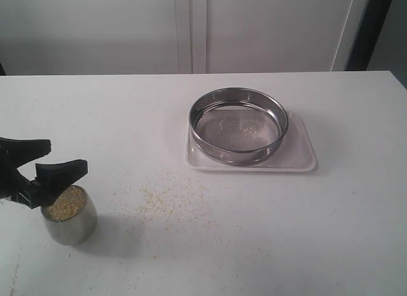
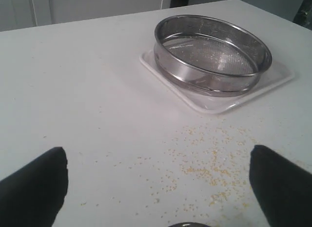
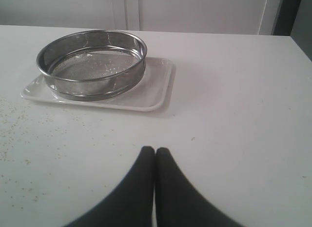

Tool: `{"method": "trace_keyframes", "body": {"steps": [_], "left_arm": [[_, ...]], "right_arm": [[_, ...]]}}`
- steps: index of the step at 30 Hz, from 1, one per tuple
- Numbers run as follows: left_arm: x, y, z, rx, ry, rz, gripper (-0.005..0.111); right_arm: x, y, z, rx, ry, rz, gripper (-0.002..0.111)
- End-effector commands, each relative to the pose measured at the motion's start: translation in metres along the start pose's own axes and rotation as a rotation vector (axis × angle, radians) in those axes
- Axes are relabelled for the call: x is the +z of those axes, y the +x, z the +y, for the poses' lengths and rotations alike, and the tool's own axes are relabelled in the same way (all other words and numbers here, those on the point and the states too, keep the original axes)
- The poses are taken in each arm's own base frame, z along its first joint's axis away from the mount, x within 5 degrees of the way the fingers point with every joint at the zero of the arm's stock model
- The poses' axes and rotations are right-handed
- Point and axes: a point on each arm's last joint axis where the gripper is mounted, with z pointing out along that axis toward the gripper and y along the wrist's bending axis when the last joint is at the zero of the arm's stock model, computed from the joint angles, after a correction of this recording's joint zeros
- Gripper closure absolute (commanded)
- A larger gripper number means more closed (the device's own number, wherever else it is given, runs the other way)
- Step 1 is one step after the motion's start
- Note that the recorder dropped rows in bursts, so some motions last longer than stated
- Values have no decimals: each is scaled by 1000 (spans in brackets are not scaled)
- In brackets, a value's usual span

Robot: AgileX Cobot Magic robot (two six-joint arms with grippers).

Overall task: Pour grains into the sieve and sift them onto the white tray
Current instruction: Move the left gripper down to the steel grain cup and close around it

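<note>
A small steel cup [image 1: 71, 225] filled with yellow and pale grains [image 1: 65, 204] stands on the table at the near left. My left gripper [image 1: 67, 154] is open just above the cup, its black fingers spread wide with nothing between them. Only a sliver of the cup's rim [image 2: 189, 225] shows in the left wrist view, between the fingers. The sieve [image 1: 238, 127] sits on the white tray [image 1: 299, 155] at centre right, with a few specks on its mesh. My right gripper [image 3: 155, 151] is shut on nothing, low over the table in front of the sieve [image 3: 92, 66], and is not in the exterior view.
Spilled grains [image 1: 168, 197] lie scattered on the white table between the cup and the tray; they also show in the left wrist view as loose grains [image 2: 214, 166]. The table's far edge meets a pale wall with a door frame [image 1: 191, 28].
</note>
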Motion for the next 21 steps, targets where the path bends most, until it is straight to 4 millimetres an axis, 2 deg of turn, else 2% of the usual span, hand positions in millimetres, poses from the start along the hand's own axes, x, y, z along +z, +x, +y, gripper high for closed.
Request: {"method": "trace_keyframes", "body": {"steps": [1,8,15,21], "left_arm": [[7,7,-8,17,52,26,2],[17,14,-19,72,110,51,2],[21,28,-12,39,65,143,2],[21,28,-8,90,24,136,2]], "right_arm": [[0,2,-1,-6,11,-2,108],[0,2,-1,-6,11,-2,108],[0,2,-1,-6,11,-2,108],[0,2,-1,-6,11,-2,108]]}}
